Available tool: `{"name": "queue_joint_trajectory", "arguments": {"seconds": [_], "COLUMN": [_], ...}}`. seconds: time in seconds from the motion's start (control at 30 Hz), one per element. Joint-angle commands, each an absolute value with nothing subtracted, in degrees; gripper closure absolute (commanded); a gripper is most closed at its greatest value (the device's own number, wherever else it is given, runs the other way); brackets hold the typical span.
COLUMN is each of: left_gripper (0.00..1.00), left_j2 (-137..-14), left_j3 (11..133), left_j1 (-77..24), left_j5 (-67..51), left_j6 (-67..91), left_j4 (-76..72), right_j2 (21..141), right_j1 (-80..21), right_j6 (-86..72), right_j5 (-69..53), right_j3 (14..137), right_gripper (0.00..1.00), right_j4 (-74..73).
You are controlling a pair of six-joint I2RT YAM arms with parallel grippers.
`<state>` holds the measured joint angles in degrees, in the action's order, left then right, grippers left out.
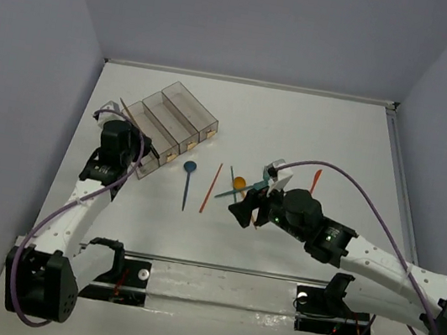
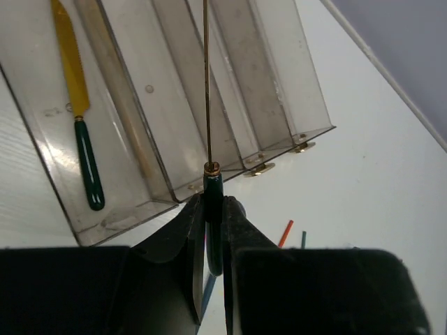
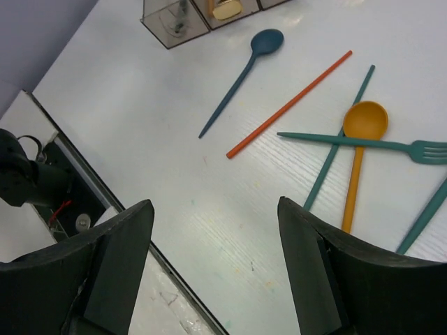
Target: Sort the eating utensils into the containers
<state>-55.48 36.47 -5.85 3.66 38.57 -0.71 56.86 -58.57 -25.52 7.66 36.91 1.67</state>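
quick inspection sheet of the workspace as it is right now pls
surface: white table, bare apart from the utensils
job's things: four joined clear bins; a knife lies in an end bin; loose on the table are a blue spoon, an orange stick, and a teal fork lying across an orange spoon and a teal stick
clutter: nothing seen
end effectors: left end effector shut on a green-handled knife, its blade pointing along the bins; right end effector open, empty, above the loose utensils
cables: a purple cable runs along each arm, left cable, right cable
surroundings: plain grey walls on three sides
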Motion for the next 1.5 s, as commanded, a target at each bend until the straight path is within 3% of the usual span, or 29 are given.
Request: {"name": "queue_joint_trajectory", "arguments": {"seconds": [0.0, 0.33, 0.67, 0.73, 0.77, 0.87, 1.17, 1.37, 1.47], "left_gripper": [1.00, 1.00, 0.99, 0.88, 0.71, 0.43, 0.38, 0.38, 0.37], "left_j2": [-58.18, -67.76, -71.45, -71.89, -72.07, -71.90, -64.61, -57.33, -52.40], "left_j3": [40.51, 45.97, 45.27, 45.44, 45.53, 45.62, 45.79, 46.06, 45.44], "left_j1": [-0.97, 3.25, 5.01, 5.01, 5.01, 5.01, 5.01, 5.01, 5.01], "left_j5": [4.05, 4.74, 7.20, 7.64, 7.65, 6.86, 2.65, -7.27, -12.46], "left_j6": [34.90, 31.20, 31.90, 32.08, 31.99, 31.29, 30.33, 26.81, 24.26], "left_j4": [2.55, 5.45, 4.83, 4.92, 4.83, 4.57, 2.81, 1.67, 1.67], "right_j2": [53.18, 44.48, 43.95, 43.95, 44.03, 44.73, 50.88, 63.24, 69.35], "right_j1": [-58.97, -58.97, -58.97, -58.97, -58.97, -58.97, -58.97, -58.97, -58.97], "right_j6": [-26.28, -27.25, -25.93, -25.84, -25.84, -25.75, -27.24, -28.30, -28.48], "right_j5": [9.41, 8.88, 9.05, 9.05, 8.88, 8.61, 10.72, 10.28, 9.58], "right_j3": [35.60, 30.94, 30.94, 30.85, 30.85, 31.20, 33.57, 37.96, 42.44], "right_gripper": [0.23, 0.23, 0.23, 0.23, 0.23, 0.23, 0.27, 0.46, 0.48], "right_j4": [1.14, 0.53, -1.93, -1.76, -1.67, -1.93, -1.94, 1.21, 1.50]}}
